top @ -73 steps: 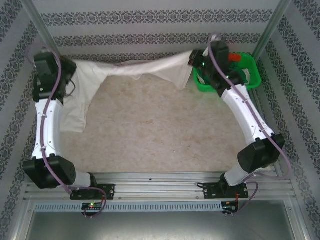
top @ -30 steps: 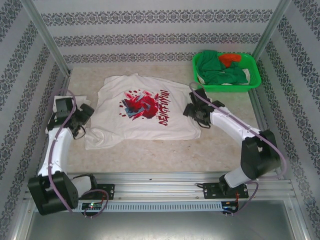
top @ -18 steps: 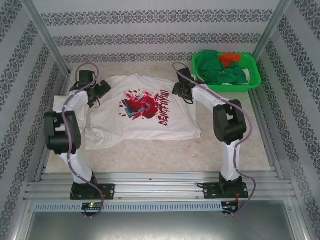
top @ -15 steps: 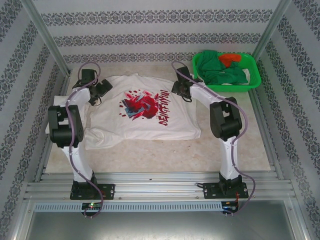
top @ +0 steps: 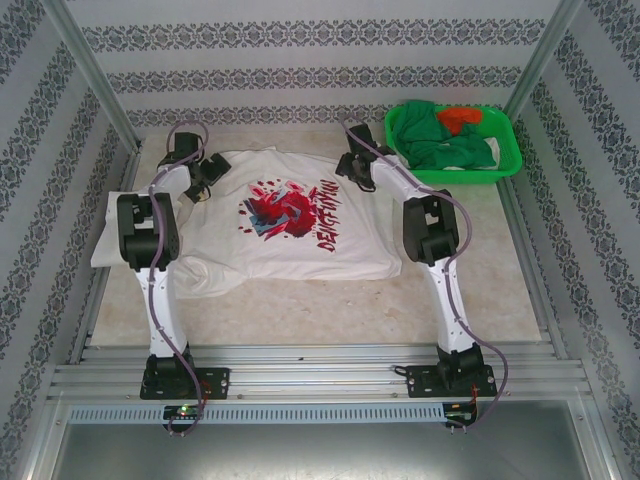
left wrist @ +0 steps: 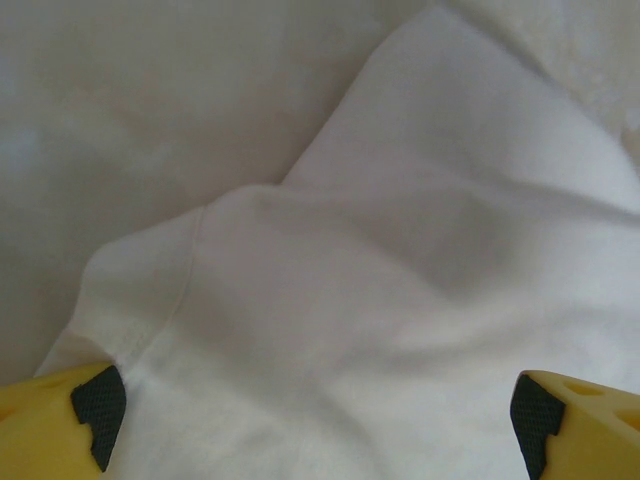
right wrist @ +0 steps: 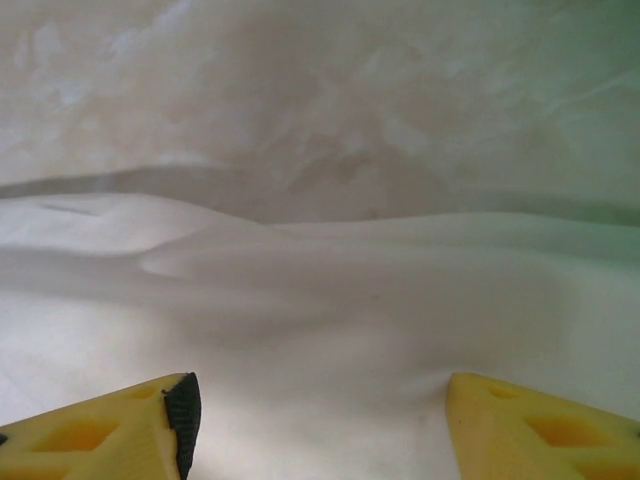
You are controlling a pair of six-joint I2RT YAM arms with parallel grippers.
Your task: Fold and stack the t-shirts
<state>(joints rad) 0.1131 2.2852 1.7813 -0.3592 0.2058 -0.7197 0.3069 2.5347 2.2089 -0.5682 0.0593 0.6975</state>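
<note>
Centrally, t-shirt (top: 290,225) flat on beige marbled table (top: 300,305); patterned walls (top: 320,60); left end effector (left wrist: 315,410), right end effector (right wrist: 320,400) spread.

Robot test cell, probably a lab: aluminium rail frame (top: 320,372), upright corner posts (top: 90,78), patterned wall panels (top: 320,40) all round, marble-look tabletop (top: 300,310), wired arm bases (top: 180,380) bolted down.

Red lettering (top: 330,212) on the white cotton t-shirt (top: 290,250) is unreadably small. The left arm (top: 148,232) hides part of one sleeve.

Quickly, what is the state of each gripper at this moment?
Left gripper: open above the white t-shirt, holding nothing.
Right gripper: also open above it, holding nothing.
</note>
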